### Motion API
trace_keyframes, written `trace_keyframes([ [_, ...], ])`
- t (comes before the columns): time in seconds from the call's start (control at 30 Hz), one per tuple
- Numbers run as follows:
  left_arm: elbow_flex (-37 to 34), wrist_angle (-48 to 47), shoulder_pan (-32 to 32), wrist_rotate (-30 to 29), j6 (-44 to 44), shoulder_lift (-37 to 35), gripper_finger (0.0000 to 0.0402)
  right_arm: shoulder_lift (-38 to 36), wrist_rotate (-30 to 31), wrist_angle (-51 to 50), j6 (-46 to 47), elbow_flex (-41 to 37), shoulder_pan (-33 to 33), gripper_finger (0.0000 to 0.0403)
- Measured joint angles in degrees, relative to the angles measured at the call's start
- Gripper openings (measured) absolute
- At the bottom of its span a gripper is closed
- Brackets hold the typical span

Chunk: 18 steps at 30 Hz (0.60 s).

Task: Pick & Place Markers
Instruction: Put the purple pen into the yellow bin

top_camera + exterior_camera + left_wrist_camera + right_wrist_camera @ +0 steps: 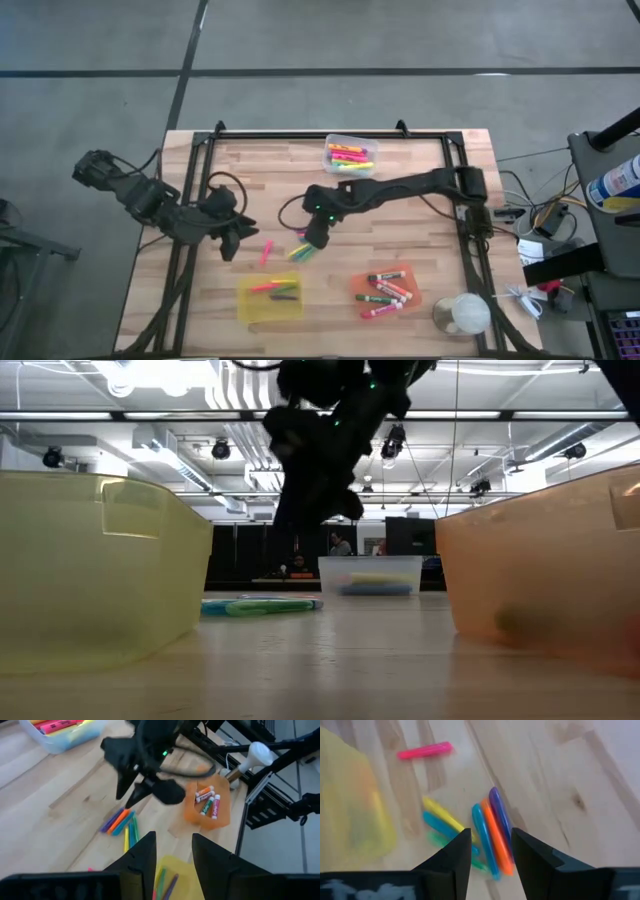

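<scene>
At frame centre the right claw hangs open and empty over slim, light, stiff plastic markers clustered on the wooden counter, slippery-looking, best pinched mid-barrel; the left claw waits open.

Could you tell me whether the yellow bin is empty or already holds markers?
Not empty: the yellow bin holds a few markers, seen from above.

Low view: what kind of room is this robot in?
Probably a big workshop or lab hall: bare ceiling pipes and strip lights, a person sitting far behind, and a wooden table under the arms.
</scene>
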Motion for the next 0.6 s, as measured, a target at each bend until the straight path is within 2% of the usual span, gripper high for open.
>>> trace_keyframes([
  [0.6, 0.0, 0.38, 0.02, -0.74, -3.98, -0.12, 0.0119, 21.37, -1.53, -21.12, -11.14, 26.95, -2.99, 0.0114],
])
